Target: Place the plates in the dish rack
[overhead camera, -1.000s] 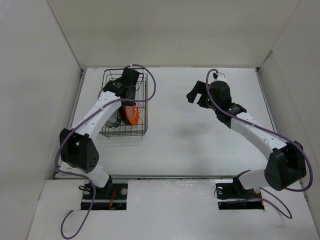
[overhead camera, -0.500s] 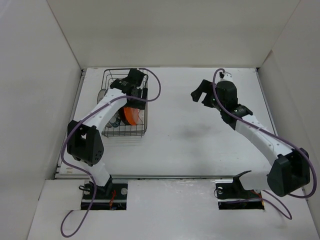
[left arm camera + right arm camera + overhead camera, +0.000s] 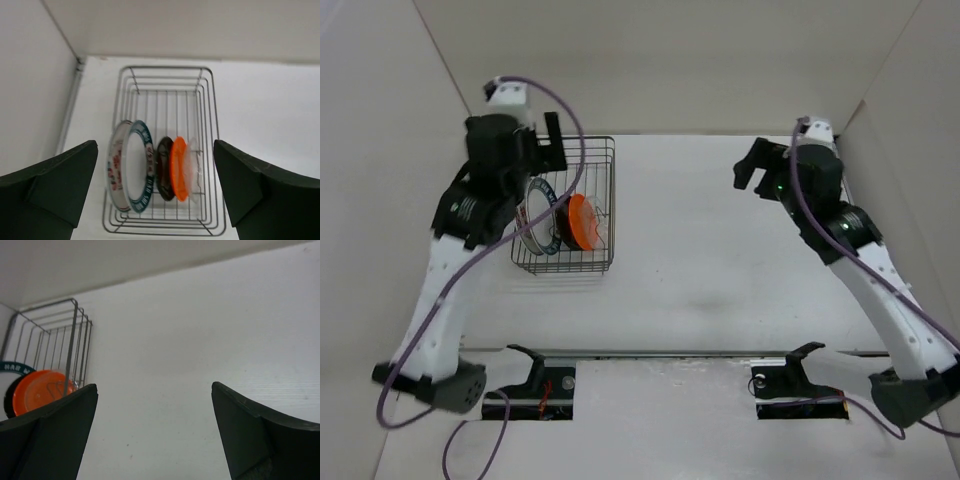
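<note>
The dish rack (image 3: 606, 150) sits on the white table (image 3: 720, 250), at its far left, close to the left wall. It is a box of thin metal wire with a rounded rectangular rim and a grid floor. Its long side runs from the near edge toward the back wall.

All five plates stand on edge in the near half of the rack (image 3: 165, 67). They make a row across its short width, their faces turned left and right and their rims pointing up. From the left wall inward they run:
- a white plate with red marks (image 3: 116, 172)
- a white plate with a dark teal patterned rim (image 3: 141, 172), close against the first
- a glossy black plate (image 3: 164, 169)
- a glossy orange plate (image 3: 178, 169)
- a clear plate (image 3: 193, 167), thin and see-through, nearest the rack's right wall

The two white plates look larger than the other three. All are round and smooth.

The left claw (image 3: 155, 150) hangs above the rack, looking down into it, with its two dark blunt fingers spread wide and nothing between them. The right claw (image 3: 154, 387) is well apart over the far right of the table, also spread wide and empty. From its wrist camera the rack's wire corner (image 3: 75, 335) shows at the left, with the orange plate (image 3: 40, 390) behind the wires
</note>
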{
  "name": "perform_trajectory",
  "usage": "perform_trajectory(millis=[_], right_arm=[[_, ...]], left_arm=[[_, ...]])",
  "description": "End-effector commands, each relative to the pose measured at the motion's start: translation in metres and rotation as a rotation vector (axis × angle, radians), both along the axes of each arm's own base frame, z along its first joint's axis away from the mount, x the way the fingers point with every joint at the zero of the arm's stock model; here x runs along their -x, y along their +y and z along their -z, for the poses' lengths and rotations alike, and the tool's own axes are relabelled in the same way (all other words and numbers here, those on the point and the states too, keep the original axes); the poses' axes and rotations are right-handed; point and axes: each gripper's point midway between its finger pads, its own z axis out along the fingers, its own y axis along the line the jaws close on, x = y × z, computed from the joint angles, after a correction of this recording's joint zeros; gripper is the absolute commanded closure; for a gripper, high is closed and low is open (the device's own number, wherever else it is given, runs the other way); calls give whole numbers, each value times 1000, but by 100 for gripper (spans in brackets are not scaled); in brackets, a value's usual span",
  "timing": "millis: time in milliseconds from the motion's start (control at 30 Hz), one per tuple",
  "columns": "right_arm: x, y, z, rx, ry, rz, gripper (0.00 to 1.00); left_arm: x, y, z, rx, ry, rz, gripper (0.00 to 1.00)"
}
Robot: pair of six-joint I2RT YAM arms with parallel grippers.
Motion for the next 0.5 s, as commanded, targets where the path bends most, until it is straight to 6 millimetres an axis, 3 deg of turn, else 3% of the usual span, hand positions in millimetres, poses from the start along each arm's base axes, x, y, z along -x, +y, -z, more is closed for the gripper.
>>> perform_trajectory(millis=[0, 33, 67, 100, 167, 300, 400, 467], right_arm=[[46, -48, -54, 50, -93, 132, 0], [61, -57, -69, 31, -134, 145, 0], [69, -61, -77, 21, -153, 146, 0], [76, -66, -79, 21, -158, 157, 0], [96, -77, -93, 7, -187, 167, 0], [119, -90, -98, 1, -201, 177, 0], [127, -88, -100, -14, -217, 153, 0], [128, -84, -97, -14, -203, 124, 0]], left_arm=[[35, 40, -41, 6, -205, -100, 0], [42, 49, -31, -12, -207, -121, 0], [66, 60, -49, 15, -280, -144, 0], [75, 69, -56, 22, -306, -170, 0], [100, 84, -54, 32, -321, -213, 0], [142, 109, -56, 66, -394, -269, 0], [162, 116, -48, 70, -409, -277, 0], [164, 118, -42, 61, -395, -282, 0]])
